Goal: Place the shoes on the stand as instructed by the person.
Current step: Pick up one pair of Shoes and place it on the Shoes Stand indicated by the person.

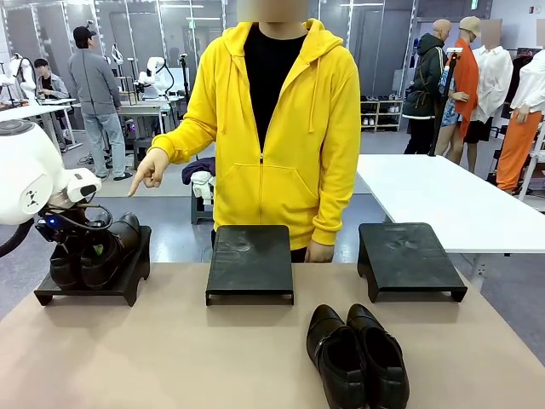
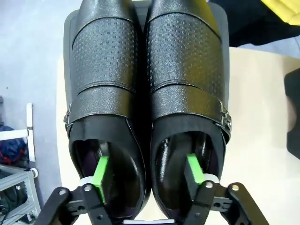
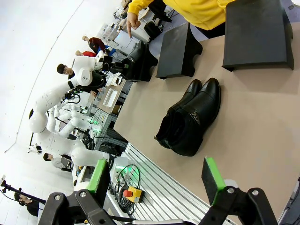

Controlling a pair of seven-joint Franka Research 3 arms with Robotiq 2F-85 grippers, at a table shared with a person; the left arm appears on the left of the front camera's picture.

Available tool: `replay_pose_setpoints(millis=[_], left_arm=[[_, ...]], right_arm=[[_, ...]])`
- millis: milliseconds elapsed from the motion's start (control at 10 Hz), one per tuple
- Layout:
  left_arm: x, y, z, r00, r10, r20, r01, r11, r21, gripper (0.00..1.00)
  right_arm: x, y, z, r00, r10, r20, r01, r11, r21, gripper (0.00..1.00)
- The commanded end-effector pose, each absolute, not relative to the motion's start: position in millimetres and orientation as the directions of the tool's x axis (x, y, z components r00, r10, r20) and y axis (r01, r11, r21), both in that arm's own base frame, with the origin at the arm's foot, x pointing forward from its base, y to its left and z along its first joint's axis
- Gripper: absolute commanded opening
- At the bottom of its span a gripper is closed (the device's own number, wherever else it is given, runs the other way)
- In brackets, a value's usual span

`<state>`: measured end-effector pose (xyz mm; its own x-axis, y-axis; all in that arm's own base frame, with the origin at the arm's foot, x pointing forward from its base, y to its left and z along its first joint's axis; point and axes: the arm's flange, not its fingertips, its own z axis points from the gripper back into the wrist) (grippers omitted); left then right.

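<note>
A black pair of shoes [image 1: 122, 237] with dotted uppers and side buckles stands on the left stand [image 1: 128, 285]. My left gripper [image 1: 89, 250] hangs over their heel ends, open. One green-padded finger [image 2: 101, 171] sits inside each shoe [image 2: 108, 70], and the pads stand clear of the inner walls between them. A second dark, low-cut pair [image 1: 358, 354] stands on the table near the front, seen in the right wrist view as dress shoes. My right gripper [image 3: 157, 180] hovers open above the table's edge, holding nothing. The person [image 1: 272, 111] in a yellow hoodie points a hand [image 1: 149, 173] toward the left stand.
Two more low black stands sit along the far edge, one in the middle [image 1: 249, 262] and one at the right [image 1: 409, 256], both bare. The beige tabletop [image 1: 170, 358] lies open in front of them. A white table [image 1: 443, 192] stands behind at the right.
</note>
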<state>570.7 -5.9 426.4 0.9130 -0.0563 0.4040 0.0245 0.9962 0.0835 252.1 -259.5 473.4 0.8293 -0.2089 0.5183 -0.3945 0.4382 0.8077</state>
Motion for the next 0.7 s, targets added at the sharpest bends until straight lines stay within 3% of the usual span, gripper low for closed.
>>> replay_pose_setpoints(millis=[0, 600], left_arm=[[563.7, -9.3, 426.8, 0.906, -0.046, 0.420, 0.005, 0.995, 0.097, 0.98], [569.3, -5.6, 428.3, 0.912, -0.055, 0.407, 0.023, 0.996, 0.084, 1.00]], right_arm=[[251.6, -261.3, 474.9, 0.823, -0.204, 0.529, -0.409, 0.432, 0.804, 1.00], [251.6, -261.3, 474.9, 0.823, -0.204, 0.529, -0.409, 0.432, 0.804, 1.00]])
